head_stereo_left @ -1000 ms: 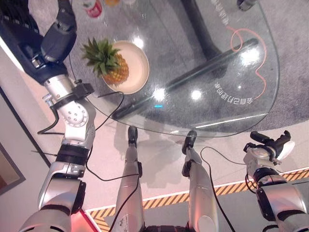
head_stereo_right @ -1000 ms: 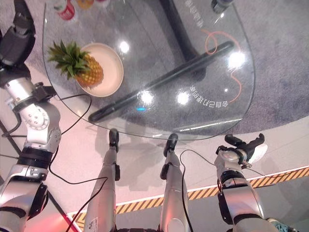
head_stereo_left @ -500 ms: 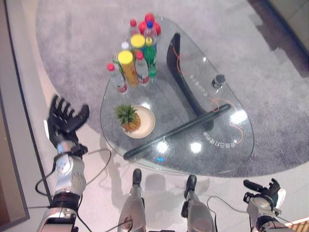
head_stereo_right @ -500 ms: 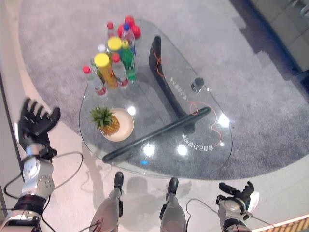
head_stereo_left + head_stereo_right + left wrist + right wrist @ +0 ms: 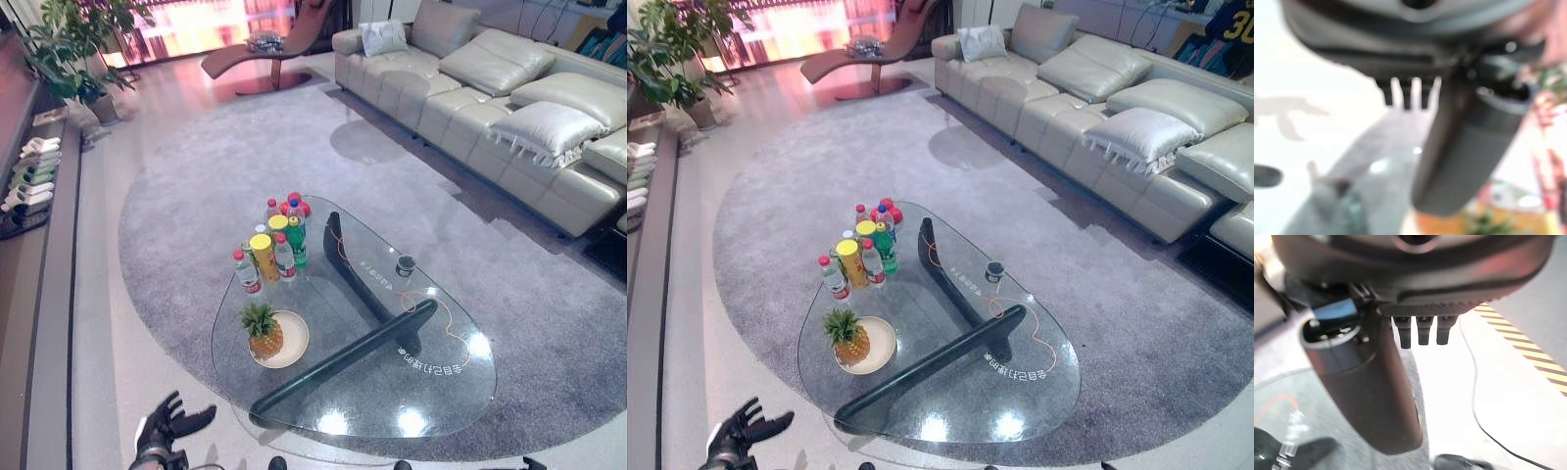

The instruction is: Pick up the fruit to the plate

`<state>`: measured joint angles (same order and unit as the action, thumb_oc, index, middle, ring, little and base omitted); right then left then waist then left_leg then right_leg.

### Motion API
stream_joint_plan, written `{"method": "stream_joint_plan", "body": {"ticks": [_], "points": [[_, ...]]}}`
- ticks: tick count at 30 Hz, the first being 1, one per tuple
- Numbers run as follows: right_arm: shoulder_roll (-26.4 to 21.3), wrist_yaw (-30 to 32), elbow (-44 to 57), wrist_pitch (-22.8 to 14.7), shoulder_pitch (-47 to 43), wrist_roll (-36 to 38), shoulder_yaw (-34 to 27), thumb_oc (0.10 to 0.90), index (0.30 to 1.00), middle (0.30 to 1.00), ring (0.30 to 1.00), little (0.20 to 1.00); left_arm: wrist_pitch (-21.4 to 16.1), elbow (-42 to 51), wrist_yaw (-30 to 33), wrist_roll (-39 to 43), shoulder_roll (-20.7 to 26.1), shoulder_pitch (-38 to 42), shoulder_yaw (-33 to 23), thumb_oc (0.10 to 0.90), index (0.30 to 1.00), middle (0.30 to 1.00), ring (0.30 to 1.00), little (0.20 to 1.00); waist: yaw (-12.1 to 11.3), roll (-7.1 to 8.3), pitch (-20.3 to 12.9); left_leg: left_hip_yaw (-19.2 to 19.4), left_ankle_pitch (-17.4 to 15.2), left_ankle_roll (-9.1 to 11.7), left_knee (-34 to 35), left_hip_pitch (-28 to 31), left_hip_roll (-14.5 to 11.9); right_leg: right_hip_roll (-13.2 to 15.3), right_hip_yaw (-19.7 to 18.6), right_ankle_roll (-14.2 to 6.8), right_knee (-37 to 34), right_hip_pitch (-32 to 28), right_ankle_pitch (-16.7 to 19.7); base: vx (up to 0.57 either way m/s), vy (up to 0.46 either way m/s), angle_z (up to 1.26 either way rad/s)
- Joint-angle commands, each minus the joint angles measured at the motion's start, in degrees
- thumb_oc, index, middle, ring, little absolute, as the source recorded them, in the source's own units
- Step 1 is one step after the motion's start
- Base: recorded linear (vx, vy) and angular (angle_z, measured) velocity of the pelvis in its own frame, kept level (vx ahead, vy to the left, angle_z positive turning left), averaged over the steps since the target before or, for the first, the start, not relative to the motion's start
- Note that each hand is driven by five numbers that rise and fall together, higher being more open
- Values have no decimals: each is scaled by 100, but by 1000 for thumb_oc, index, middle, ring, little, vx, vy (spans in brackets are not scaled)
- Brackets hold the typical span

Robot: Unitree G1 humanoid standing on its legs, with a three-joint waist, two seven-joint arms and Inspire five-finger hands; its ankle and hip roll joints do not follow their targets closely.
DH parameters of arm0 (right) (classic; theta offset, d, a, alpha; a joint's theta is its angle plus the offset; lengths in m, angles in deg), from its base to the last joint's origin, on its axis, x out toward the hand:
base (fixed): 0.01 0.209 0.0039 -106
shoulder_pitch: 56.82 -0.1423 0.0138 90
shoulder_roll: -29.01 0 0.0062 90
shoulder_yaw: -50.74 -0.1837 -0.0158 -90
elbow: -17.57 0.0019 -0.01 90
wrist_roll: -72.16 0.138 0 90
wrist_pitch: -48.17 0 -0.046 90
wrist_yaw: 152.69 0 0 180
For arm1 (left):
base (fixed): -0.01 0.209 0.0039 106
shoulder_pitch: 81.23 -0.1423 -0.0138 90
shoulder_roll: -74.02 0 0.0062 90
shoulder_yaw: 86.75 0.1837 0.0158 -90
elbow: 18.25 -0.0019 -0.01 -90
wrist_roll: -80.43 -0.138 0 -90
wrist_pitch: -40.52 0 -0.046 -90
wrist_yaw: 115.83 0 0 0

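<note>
**Left hand free, pineapple already on the plate**

Left hand (image 5: 168, 429) hangs off the table's near-left corner, fingers spread and holding nothing. Ahead of it and to the right, the pineapple (image 5: 263, 333) stands upright on the cream plate (image 5: 293, 342), leaves up, so its long axis is vertical. Right hand (image 5: 1400, 328) shows in its own wrist view with straight, empty fingers. By my reading the left hand is the nearer. Glass table (image 5: 431, 401) edge lies between hand and plate; bottles (image 5: 269, 253) crowd just behind the plate, leaving open room on the near side.
</note>
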<state>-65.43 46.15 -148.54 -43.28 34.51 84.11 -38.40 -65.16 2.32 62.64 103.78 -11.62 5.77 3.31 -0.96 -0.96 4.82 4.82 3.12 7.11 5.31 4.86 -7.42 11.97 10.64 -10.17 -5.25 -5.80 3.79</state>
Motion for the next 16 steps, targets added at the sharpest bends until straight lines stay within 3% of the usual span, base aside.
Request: {"method": "stream_joint_plan", "body": {"ticks": [1,2,5,9,16], "points": [[-190,43,-214,53,-296,-413,213,800,900,900,900,900,258,-306,-45,-572,217,423,74,800,900,900,900,900,-3,74,83,110,-277,-82,-86,95,8,7,-43,-11,173,49,-51,0,0,0],[-171,8,-245,168,-332,-463,295,800,900,900,900,900,675,-439,-104,-680,179,432,182,800,900,900,900,900,0,55,69,124,-250,-65,-45,93,-7,18,20,-22,132,42,-26,0,0,0],[-128,-162,-304,401,-392,-468,413,800,900,900,900,900,1065,-640,-278,-873,123,462,288,800,900,900,900,900,14,42,44,156,-252,-47,-31,84,-19,24,82,-26,81,32,-10,0,0,0],[-12,-839,-609,874,-488,-652,629,800,900,900,900,900,1673,-915,-539,-1239,-16,512,546,800,900,900,900,900,15,15,-39,268,-292,-53,-31,135,-24,51,193,-19,31,-16,-14,0,0,0],[55,-1021,-644,1044,-542,-723,752,800,900,900,900,900,2016,-1008,-645,-1344,-69,570,656,800,900,900,900,900,42,-3,-87,374,-326,-55,-31,202,-55,65,236,-28,25,-46,-25,15,1,0]]}}
